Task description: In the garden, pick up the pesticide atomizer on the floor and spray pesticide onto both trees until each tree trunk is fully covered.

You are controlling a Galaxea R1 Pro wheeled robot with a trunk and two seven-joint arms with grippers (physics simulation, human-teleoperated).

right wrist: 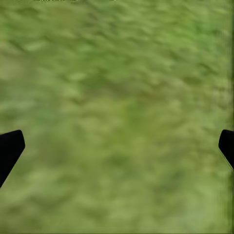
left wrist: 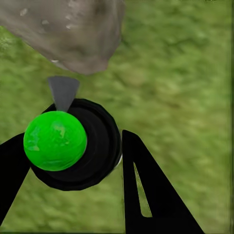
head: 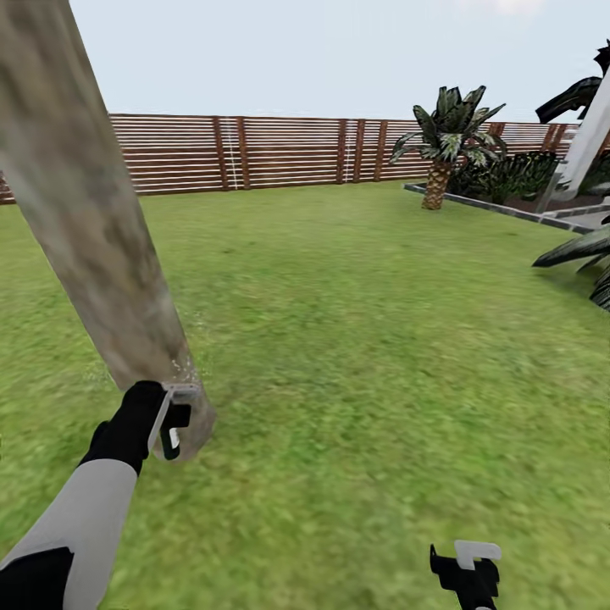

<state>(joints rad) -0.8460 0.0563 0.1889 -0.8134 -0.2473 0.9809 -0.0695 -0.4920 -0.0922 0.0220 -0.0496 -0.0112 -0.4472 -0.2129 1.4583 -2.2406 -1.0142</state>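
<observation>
Your left gripper [left wrist: 73,161] is already pinching the pesticide atomizer [left wrist: 73,146] right at the foot of the tree trunk [head: 93,229]. It's tiny, probably light and slick, so grip the round body. Right gripper [right wrist: 117,146] hangs spread over the grass [head: 356,339].

Flat, even daylight under a pale sky [head: 339,51]; no cast shadows on the lawn [head: 356,339], no glare. Head view fairly sharp, fence [head: 280,152] slats crisp at far edge. Both wrist views show grass [right wrist: 117,97] as soft smeared blur; black fingers [left wrist: 146,195] stay clean-edged.
</observation>
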